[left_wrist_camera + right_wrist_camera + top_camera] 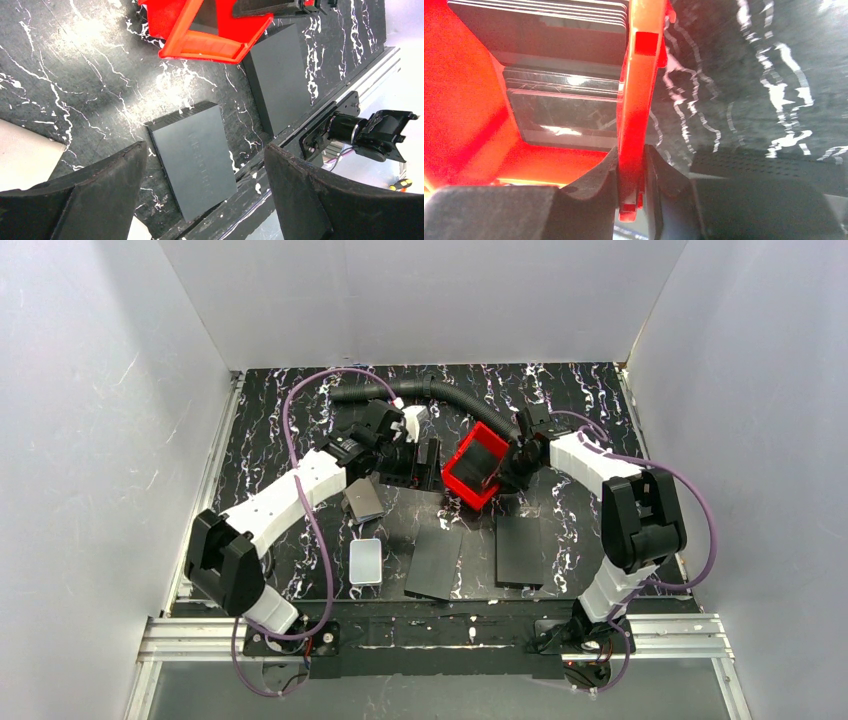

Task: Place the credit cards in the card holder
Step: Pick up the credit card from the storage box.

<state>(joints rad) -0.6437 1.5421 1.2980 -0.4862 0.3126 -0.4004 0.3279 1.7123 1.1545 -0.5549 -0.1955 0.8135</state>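
Observation:
The credit cards (pixel 566 107) lie as a striped grey stack inside a red plastic tray (pixel 639 75). My right gripper (pixel 630 156) is shut on the tray's side wall. In the top view my right gripper (pixel 510 468) holds the tray (pixel 462 483) tilted above the table's middle. The card holder (pixel 363 500), small and grey-brown, lies on the table to the left of the tray. My left gripper (pixel 415 462) is open and empty, between the card holder and the tray. In the left wrist view my left gripper (pixel 205 147) hovers over a black panel (pixel 192 150).
Two flat black panels (pixel 435 562) (pixel 520 550) lie near the front edge. A white rounded box (pixel 366 561) sits front left. A black corrugated hose (pixel 440 392) runs along the back. White walls close in the left, right and back sides.

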